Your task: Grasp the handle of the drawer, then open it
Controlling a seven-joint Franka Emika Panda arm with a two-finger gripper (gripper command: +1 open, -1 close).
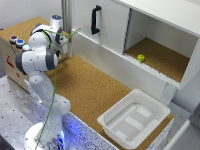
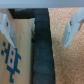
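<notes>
Two fingertips [image 2: 72, 30] frame the wrist view, spread wide with nothing clamped between them. The gripper [image 2: 40, 30] is released and looks down on cork board and a dark ribbed strip [image 2: 42, 50], with a blue printed marker [image 2: 10, 56] to one side. The strip is the drawer's handle and is not in the jaws.

The handle [image 1: 95, 20] runs down the middle of the wrist view. In the exterior view another handle stands upright, black, on the sliding door [image 1: 107, 22], at the far side of the scene. The Panda arm [image 1: 40, 57] is at the exterior view's left, still above the drawer's handle. The step in hand is therefore the approach, and I judge the task barely begun.

To do it well, the wrist can probably stay pointing down and lower onto the dark handle. The fingers should then sit on either side of the bar, meeting it near its middle. The present spread looks generous enough, so they need not close before the bar is between the pads. Once gripped, the pull should run straight out from the drawer's front, since a slanted pull could slip off the bar.

The white tray [image 1: 135, 117] on the cork table [image 1: 90, 90] and the small yellow object [image 1: 141, 58] in the open compartment both lie to the exterior view's right, away from the likely path.
</notes>
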